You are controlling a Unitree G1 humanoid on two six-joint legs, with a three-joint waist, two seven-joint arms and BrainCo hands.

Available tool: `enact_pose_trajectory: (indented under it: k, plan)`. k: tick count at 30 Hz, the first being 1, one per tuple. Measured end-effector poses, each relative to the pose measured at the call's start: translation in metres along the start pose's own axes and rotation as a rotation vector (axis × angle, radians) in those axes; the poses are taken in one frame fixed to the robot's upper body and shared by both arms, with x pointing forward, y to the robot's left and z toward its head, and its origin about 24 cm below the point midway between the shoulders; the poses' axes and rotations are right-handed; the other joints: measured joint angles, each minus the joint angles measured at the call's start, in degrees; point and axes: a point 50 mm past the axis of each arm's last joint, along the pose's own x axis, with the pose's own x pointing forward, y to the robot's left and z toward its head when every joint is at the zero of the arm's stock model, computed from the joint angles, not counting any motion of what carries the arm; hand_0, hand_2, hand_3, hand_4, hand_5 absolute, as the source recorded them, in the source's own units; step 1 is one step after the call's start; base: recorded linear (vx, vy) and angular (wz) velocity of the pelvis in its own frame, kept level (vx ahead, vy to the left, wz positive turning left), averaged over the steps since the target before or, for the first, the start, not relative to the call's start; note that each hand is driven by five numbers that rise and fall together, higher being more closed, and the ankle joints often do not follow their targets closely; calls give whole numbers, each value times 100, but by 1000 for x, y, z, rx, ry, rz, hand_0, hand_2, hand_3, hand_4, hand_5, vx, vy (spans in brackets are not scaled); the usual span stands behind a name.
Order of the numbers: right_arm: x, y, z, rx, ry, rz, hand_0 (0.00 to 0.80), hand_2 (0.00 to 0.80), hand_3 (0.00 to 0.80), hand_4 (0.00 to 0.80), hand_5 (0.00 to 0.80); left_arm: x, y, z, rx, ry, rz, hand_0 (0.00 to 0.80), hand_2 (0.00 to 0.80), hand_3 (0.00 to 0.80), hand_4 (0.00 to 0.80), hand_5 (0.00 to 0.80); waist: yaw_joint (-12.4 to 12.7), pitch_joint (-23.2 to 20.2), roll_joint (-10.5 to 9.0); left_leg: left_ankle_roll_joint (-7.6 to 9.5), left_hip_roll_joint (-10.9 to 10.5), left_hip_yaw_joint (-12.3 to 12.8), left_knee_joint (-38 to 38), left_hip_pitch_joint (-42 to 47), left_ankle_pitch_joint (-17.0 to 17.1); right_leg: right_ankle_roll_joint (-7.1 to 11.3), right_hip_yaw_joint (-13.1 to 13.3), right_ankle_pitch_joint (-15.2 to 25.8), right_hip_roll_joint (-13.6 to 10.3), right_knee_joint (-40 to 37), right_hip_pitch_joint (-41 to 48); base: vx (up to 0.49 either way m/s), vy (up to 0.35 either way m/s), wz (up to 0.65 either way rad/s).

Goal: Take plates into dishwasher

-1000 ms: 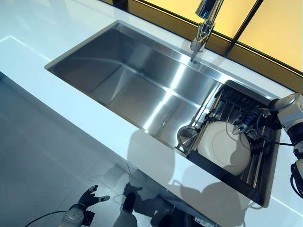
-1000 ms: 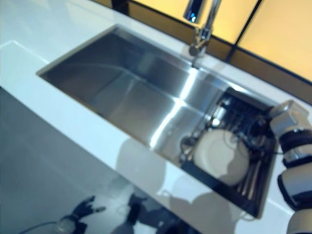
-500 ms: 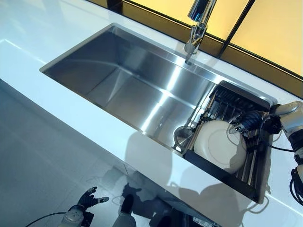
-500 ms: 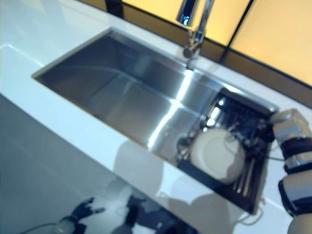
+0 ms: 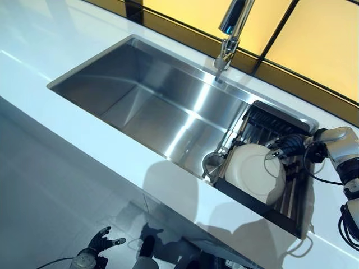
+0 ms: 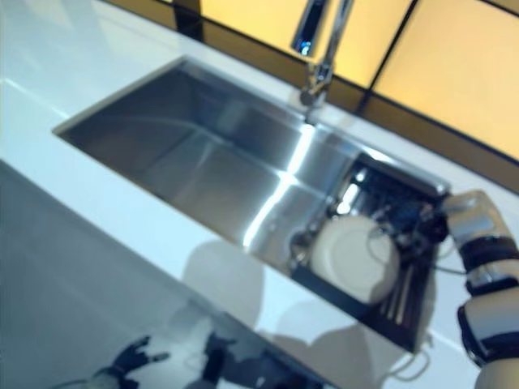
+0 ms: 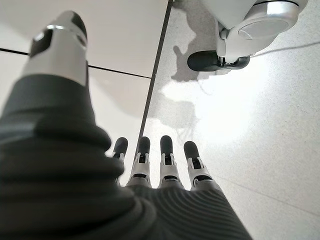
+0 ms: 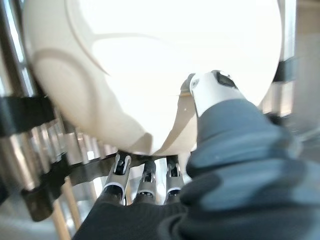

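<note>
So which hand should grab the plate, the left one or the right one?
The right hand. It is already at the white plate in the rack over the sink, with fingers under its rim. The left hand hangs low near the floor, far away.

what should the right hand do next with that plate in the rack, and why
Probably lift the plate by its already pinched rim. The right wrist view shows the right hand with its thumb lying on the plate's face and its fingers reaching under the edge, pinching the rim. The plate lies on the drying rack in the sink. The left hand hangs idle near the floor.
</note>
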Motion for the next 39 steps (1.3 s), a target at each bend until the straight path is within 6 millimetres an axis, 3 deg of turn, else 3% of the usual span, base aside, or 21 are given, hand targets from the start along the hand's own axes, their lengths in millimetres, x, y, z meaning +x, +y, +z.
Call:
enact_pose_trajectory:
  k: [8,18,29,39]
  plan:
    - [10,9,-5,23,-33,39,800,800,800,800,800,-3,-1,-9,32,23,-3,0,0,0,0,0,-4,-183,-181,1,1,72,-3,57,0,-20,95,22,-2,23,11,5,4,-4]
    - [14,19,3,-23,-87,97,800,800,800,800,800,-8,2,-25,15,76,13,0,0,0,0,0,-147,-289,-196,2,-3,168,-23,174,0,-22,192,48,2,21,78,11,11,-5]
    - [20,27,-8,4,-85,132,800,800,800,800,800,-9,1,-29,2,90,14,0,0,0,0,0,-167,-544,-199,10,4,228,-22,189,6,-16,251,85,3,20,67,0,9,-2]
    - [24,30,-13,0,-103,86,800,800,800,800,800,-16,-2,-46,-5,143,12,0,0,0,0,0,-303,-597,-186,40,4,347,-85,308,27,-1,360,121,-20,19,105,8,25,-5]
